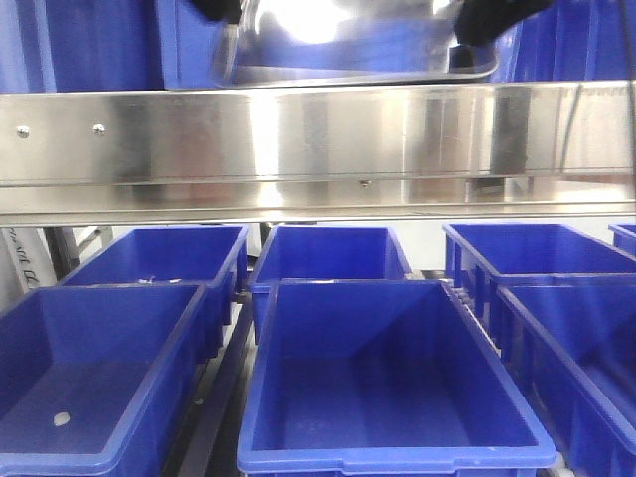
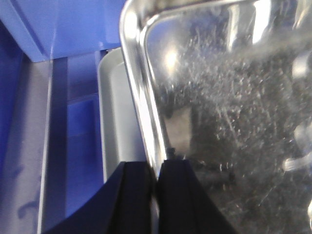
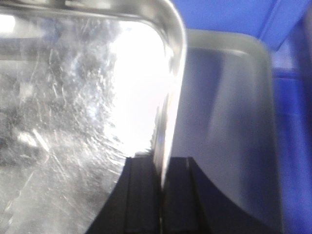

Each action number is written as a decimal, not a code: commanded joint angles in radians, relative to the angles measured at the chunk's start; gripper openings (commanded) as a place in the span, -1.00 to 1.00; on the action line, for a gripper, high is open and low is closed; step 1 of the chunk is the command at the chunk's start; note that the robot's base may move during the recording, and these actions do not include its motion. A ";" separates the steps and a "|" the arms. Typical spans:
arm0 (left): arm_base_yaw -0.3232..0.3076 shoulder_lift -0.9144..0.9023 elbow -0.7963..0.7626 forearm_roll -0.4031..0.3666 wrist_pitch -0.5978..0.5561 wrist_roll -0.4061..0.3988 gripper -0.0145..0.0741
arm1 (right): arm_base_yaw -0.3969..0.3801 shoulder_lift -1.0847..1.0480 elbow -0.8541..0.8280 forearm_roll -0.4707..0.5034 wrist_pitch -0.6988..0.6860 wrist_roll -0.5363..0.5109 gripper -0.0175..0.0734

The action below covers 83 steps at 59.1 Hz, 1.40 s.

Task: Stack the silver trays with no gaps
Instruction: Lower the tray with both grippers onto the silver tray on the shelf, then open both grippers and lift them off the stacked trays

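Observation:
A shiny silver tray (image 1: 343, 45) hangs above the shelf at the top of the front view, held at both ends. My left gripper (image 2: 156, 163) is shut on this upper tray's (image 2: 219, 97) left rim, one finger inside and one outside. On the opposite end, my right gripper (image 3: 162, 161) is shut on the right rim of the same tray (image 3: 73, 97). A second silver tray (image 2: 114, 112) lies below it inside a blue bin (image 2: 78, 117). It shows past the upper tray's edge on both sides (image 3: 224, 97). In the front view only the dark bodies of the left gripper (image 1: 221, 10) and right gripper (image 1: 492, 20) show.
A long steel shelf rail (image 1: 318, 139) with screws runs across just under the held tray. Below it stand several open blue bins (image 1: 388, 388), one on the left (image 1: 89, 378) with a small white object inside. Blue bin walls (image 3: 292, 146) flank the lower tray.

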 commanded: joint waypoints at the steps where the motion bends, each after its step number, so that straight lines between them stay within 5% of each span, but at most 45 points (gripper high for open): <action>1: -0.010 -0.009 -0.007 0.009 -0.049 0.010 -0.40 | 0.009 -0.005 -0.008 0.003 -0.039 -0.020 -0.76; 5: -0.010 -0.009 -0.007 0.009 -0.055 0.010 -0.15 | 0.009 -0.005 -0.008 -0.002 -0.041 -0.020 -0.69; 14: -0.010 -0.009 -0.007 0.009 -0.066 0.008 0.38 | 0.009 -0.005 -0.008 -0.017 -0.041 -0.020 -0.06; 20: -0.010 -0.009 -0.007 0.009 -0.066 0.008 0.43 | 0.009 -0.005 -0.008 -0.024 -0.041 -0.020 0.17; 37: -0.010 -0.103 -0.035 0.007 -0.060 0.008 0.36 | 0.009 -0.096 -0.008 -0.082 -0.041 -0.020 0.18; 46: -0.010 -0.213 -0.050 0.007 -0.050 0.008 -0.03 | 0.009 -0.219 -0.008 -0.104 -0.030 -0.020 0.00; 54: -0.034 -0.337 -0.050 0.017 0.016 0.024 -0.77 | 0.009 -0.353 -0.006 -0.106 0.020 -0.020 -0.40; 60: -0.059 -0.432 -0.038 0.027 0.025 0.043 -0.65 | 0.009 -0.470 0.040 -0.108 0.014 -0.038 -0.84; 71: -0.124 -0.665 0.107 0.099 -0.045 0.043 -0.68 | 0.009 -0.765 0.260 -0.119 -0.110 -0.038 -0.79; 83: -0.130 -1.000 0.500 0.096 -0.219 0.033 -0.68 | 0.009 -1.097 0.526 -0.119 -0.145 -0.038 -0.79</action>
